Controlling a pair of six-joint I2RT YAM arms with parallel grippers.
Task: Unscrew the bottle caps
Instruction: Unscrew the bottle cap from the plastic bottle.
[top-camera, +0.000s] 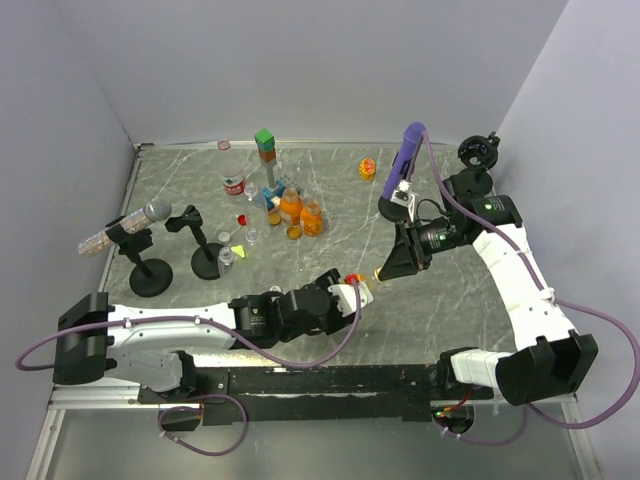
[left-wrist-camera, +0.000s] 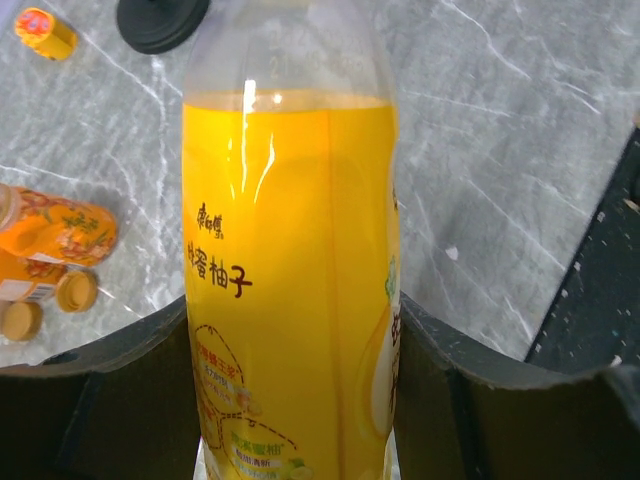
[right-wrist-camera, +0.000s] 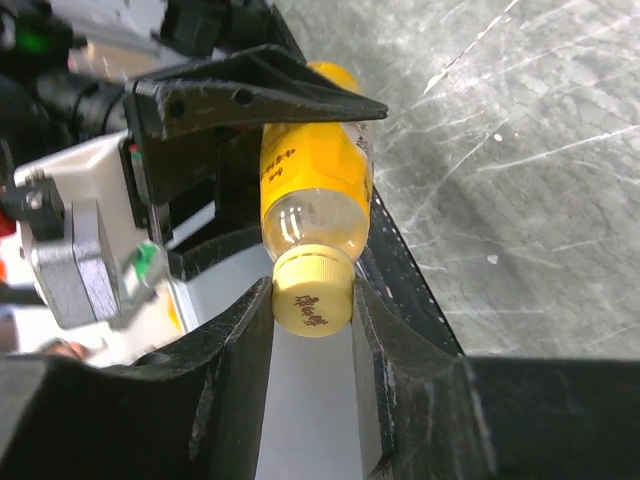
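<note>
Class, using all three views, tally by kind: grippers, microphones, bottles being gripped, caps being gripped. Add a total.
Grippers: 2, left gripper and right gripper
Microphones: 2, silver-headed microphone and purple microphone
Gripped bottles: 1, yellow juice bottle
Gripped caps: 1, yellow cap
Total: 6

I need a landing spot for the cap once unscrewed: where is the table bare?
Bare table between the orange bottles and the purple microphone, and nearer, between the left arm and the right arm. Crowded around those bottles and the microphone stands.
</note>
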